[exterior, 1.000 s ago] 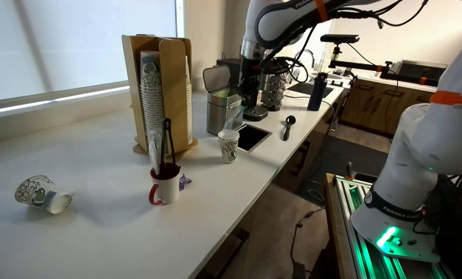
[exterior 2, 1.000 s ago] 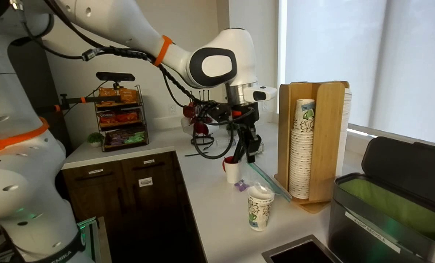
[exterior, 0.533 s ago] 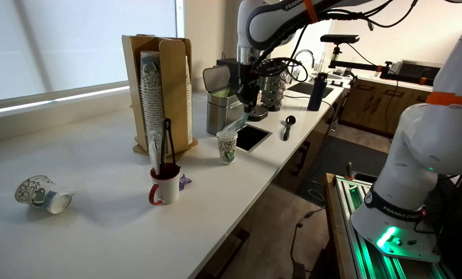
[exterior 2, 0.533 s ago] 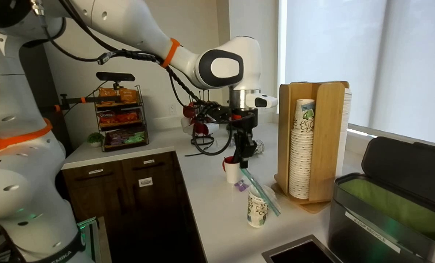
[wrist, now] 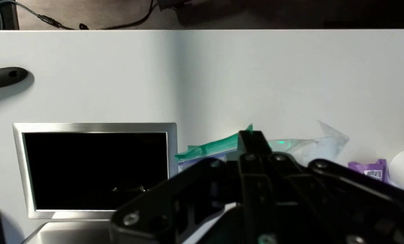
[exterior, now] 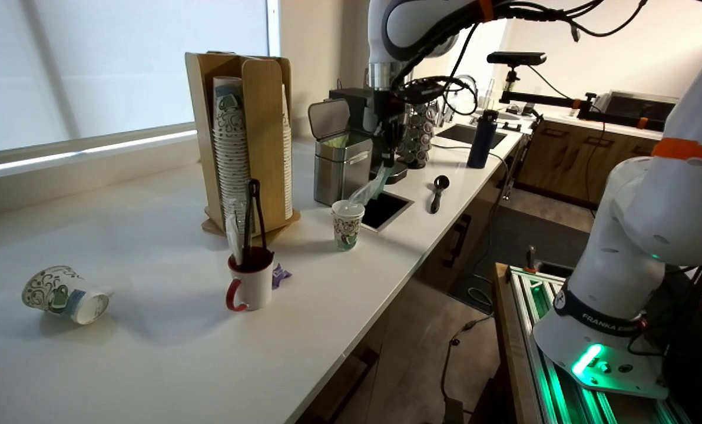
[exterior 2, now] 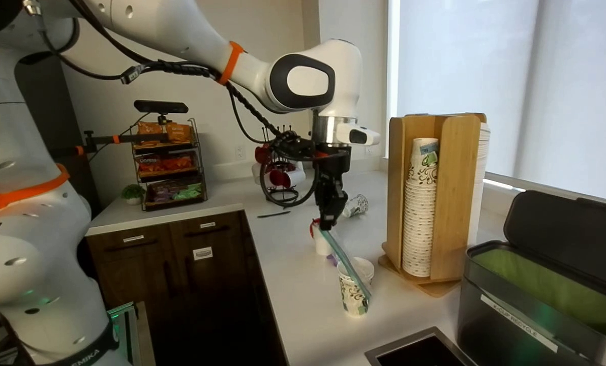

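My gripper (wrist: pixel 253 139) is shut on a clear plastic bag (wrist: pixel 208 149) with a teal zip strip. It also shows in both exterior views, pointing down above the counter (exterior: pixel 388 160) (exterior 2: pixel 328 223). The bag hangs slanting from the fingertips (exterior 2: pixel 346 264) (exterior: pixel 371 188). Its clear part reaches the rim of a patterned paper cup (exterior: pixel 347 229); I cannot tell whether it is inside. The upright cup (exterior 2: pixel 353 297) stands below the gripper, with the teal strip crossing in front of it. In the wrist view the gripper hides most of the cup's place.
A wooden cup holder (exterior: pixel 262 147) stands beside the cup. A steel bin (exterior: pixel 342 171) with lid up stands by a metal-framed counter opening (wrist: pixel 97 127). A red-handled mug (exterior: pixel 260 288), purple wrapper (wrist: pixel 368 169), black scoop (exterior: pixel 436 200) and tipped cup (exterior: pixel 62 297) lie about.
My gripper has moved toward the counter's front edge, with the bag still held. The teal strip now crosses in front of the cup in an exterior view. The cup has shifted slightly.
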`<state>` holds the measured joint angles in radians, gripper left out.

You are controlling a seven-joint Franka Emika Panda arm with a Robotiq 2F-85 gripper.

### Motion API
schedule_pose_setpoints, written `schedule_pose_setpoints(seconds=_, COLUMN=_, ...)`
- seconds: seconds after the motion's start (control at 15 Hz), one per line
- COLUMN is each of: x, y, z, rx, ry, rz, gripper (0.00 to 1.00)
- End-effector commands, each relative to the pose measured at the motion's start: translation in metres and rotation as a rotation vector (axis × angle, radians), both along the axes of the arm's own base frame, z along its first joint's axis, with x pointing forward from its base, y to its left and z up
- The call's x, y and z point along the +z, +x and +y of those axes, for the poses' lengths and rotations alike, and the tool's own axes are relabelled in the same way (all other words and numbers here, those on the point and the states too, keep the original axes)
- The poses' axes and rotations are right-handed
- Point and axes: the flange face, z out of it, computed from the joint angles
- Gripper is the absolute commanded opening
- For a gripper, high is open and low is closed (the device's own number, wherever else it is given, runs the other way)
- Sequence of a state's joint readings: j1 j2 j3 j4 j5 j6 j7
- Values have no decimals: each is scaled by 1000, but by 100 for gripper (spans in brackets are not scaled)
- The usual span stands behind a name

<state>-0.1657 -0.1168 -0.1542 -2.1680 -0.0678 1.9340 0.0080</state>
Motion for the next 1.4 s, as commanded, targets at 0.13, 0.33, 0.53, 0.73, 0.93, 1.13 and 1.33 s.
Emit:
schedule_pose_setpoints(seconds=0.13, x=0, y=0, z=-1, rx=-2, ry=0, rz=1, gripper=2)
schedule_pose_setpoints(seconds=0.33, x=0, y=0, z=-1, rx=-2, ry=0, rz=1, gripper=1)
schedule_pose_setpoints(seconds=0.53, x=2, y=2, z=-2, rx=-21, ry=-16, rz=-22, gripper=1)
schedule_pose_setpoints(seconds=0.73, x=1, y=1, z=-2, rx=-12, ry=-6, rz=-8, gripper=2)
schedule_pose_setpoints(seconds=0.93, x=2, y=2, z=-2, rx=-12, ry=-6, rz=-9, gripper=1)
schedule_pose_setpoints(seconds=1.13, x=-5, y=6, z=-2, rx=1, ry=8, rz=17, gripper=1)
schedule_pose_setpoints(seconds=1.33, x=-15, y=11, z=-3, rx=12, ry=34, rz=63, gripper=1)
